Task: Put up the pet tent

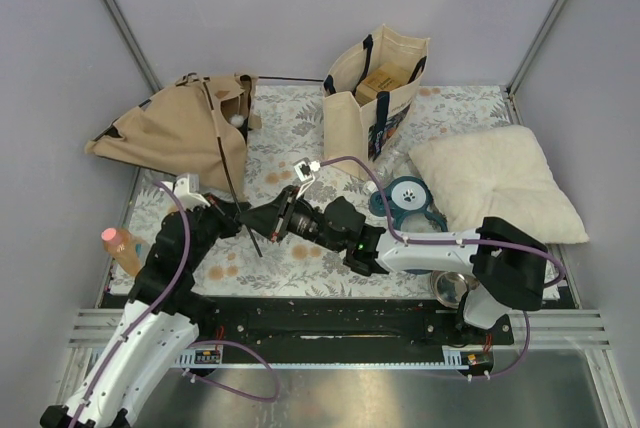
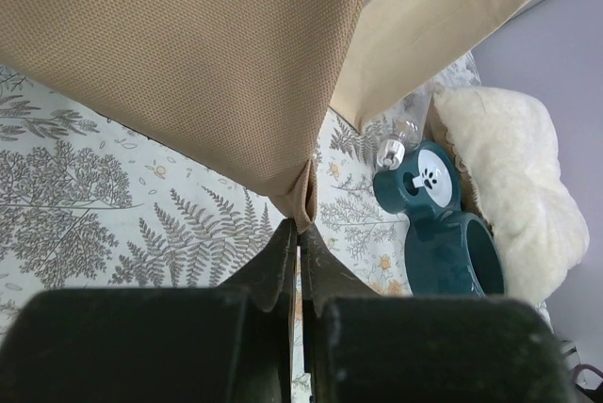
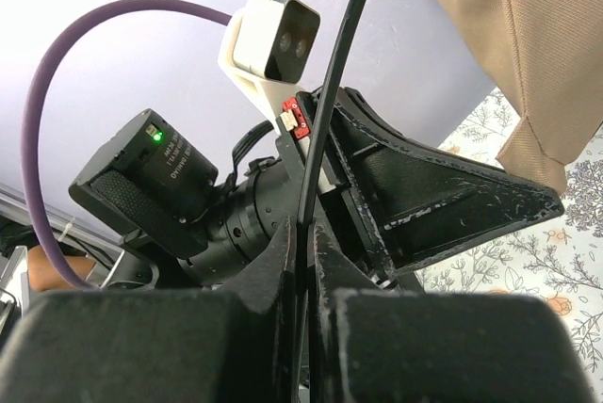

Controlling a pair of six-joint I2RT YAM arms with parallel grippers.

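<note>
While the pet tent lies as a slumped tan heap at the far left corner of the bench, with nothing of it standing, I judge the setting-up barely begun. The left fingers are pressed together and seem to nip the very corner of its canvas. The right fingers are clamped on a thin black pole running up toward the fabric.
</note>
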